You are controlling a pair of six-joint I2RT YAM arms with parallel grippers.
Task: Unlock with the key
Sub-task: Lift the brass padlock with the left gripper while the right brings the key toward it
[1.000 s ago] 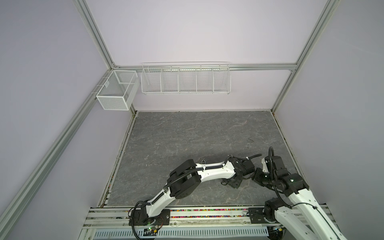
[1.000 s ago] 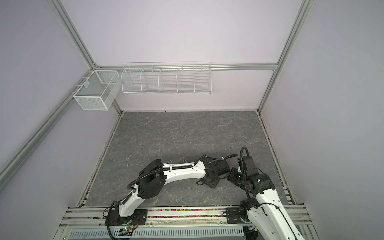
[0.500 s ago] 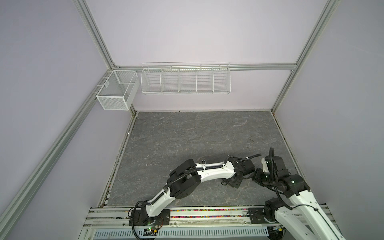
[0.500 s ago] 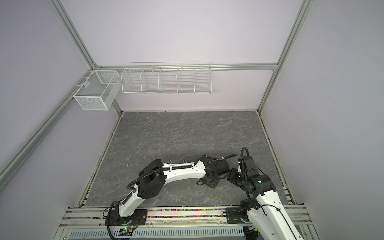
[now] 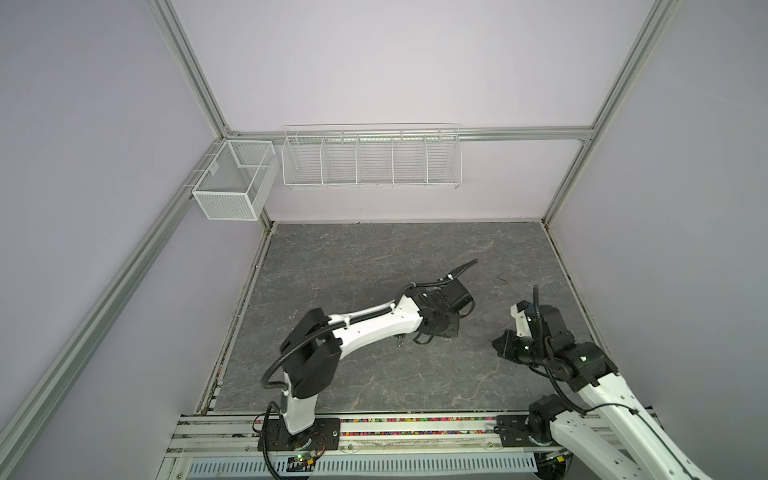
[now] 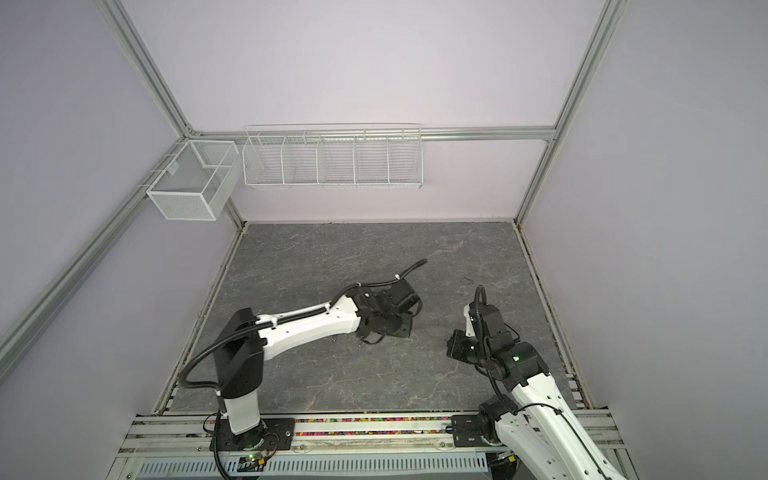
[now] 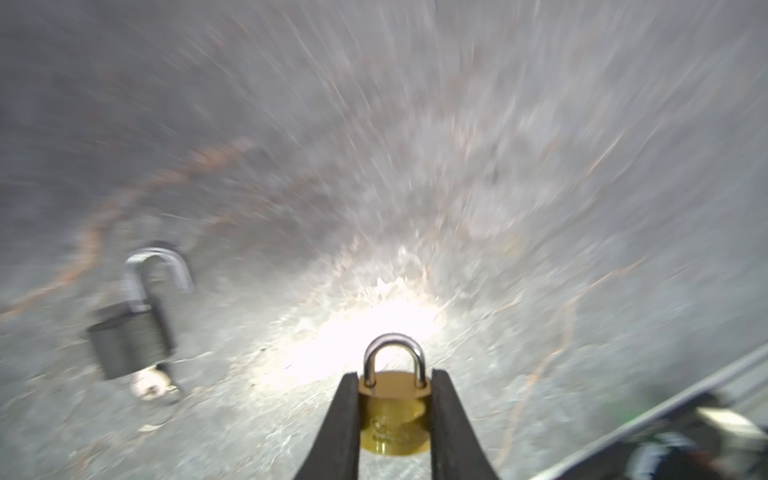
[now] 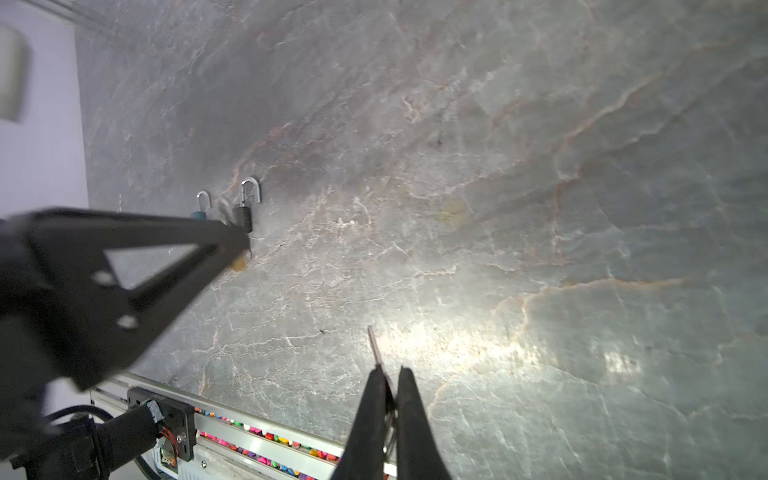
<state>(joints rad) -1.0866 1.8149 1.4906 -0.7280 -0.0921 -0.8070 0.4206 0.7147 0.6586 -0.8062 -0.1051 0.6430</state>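
In the left wrist view a brass padlock [image 7: 394, 411] with its shackle down sits between the fingers of my left gripper [image 7: 394, 376], which is shut on its body well above the grey floor. My right gripper [image 8: 390, 376] is shut on a key whose thin blade [image 8: 374, 347] sticks out past the fingertips. In both top views the left gripper [image 5: 440, 328] is left of the right gripper [image 5: 496, 345], with a gap of floor between them. The padlock and key are too small to make out there.
A black padlock [image 7: 129, 340] with its shackle open and a key [image 7: 151, 384] in its base lies near the left gripper. Beside it lies a blue-bodied padlock [image 8: 199, 212]. White wire baskets [image 5: 372, 158] hang on the back wall. A rail [image 5: 374, 428] runs along the front edge.
My left arm has pulled back to the left, away from the right gripper, and a gap has opened between them. The left wrist view is blurred by this motion. The right gripper stays shut.
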